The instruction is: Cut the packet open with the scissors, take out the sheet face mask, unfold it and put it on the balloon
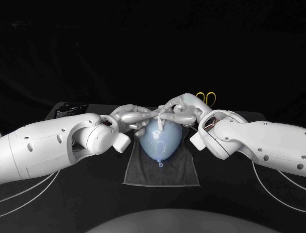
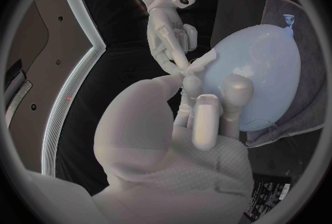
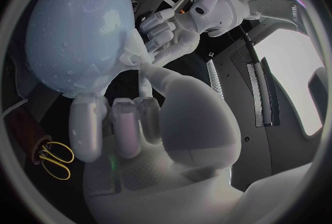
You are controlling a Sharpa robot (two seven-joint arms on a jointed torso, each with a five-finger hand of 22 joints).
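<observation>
A pale blue balloon lies on a dark grey cloth in the middle of the table, its knot towards me. A thin, wet-looking sheet face mask clings to its wide far end. My left hand and right hand meet at that end, and each pinches an edge of the mask. In the left wrist view, my left hand's fingers touch the balloon beside a pale flap of mask. My right hand holds a flap of mask against the balloon.
Yellow-handled scissors stand in a dark red holder behind my right hand, also seen in the right wrist view as scissors. A flat black box with a label sits at the back left.
</observation>
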